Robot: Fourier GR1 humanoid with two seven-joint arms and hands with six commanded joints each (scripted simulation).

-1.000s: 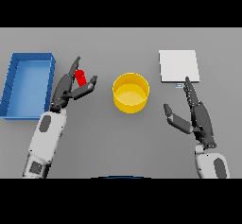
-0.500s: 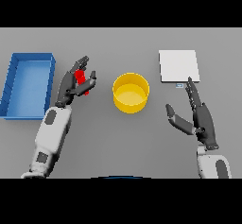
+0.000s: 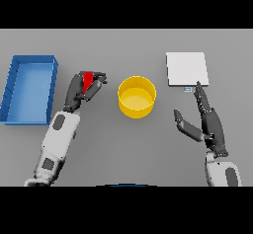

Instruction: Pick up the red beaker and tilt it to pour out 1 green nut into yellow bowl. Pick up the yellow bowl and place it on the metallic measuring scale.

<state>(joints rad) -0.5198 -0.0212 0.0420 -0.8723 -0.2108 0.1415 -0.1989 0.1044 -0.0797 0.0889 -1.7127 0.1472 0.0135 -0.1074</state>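
A: Left hand (image 3: 84, 89)?
B: Fingers curled round red beaker (image 3: 88, 81), just left of yellow bowl (image 3: 136, 97), likely positioned for picking it up.
A: Right hand (image 3: 207, 123)?
B: Fingers straight, holding nothing, below metallic scale (image 3: 186, 69). Blue tray (image 3: 29, 87) far left.

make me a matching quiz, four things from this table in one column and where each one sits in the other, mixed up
Things:
1. red beaker
2. yellow bowl
3. blue tray
4. metallic scale

Places:
A. far left of the table
B. far right side, ahead of the right robot hand
C. middle of the table
D. held in the left robot hand

Pairs: 1-D, 2-C, 3-A, 4-B
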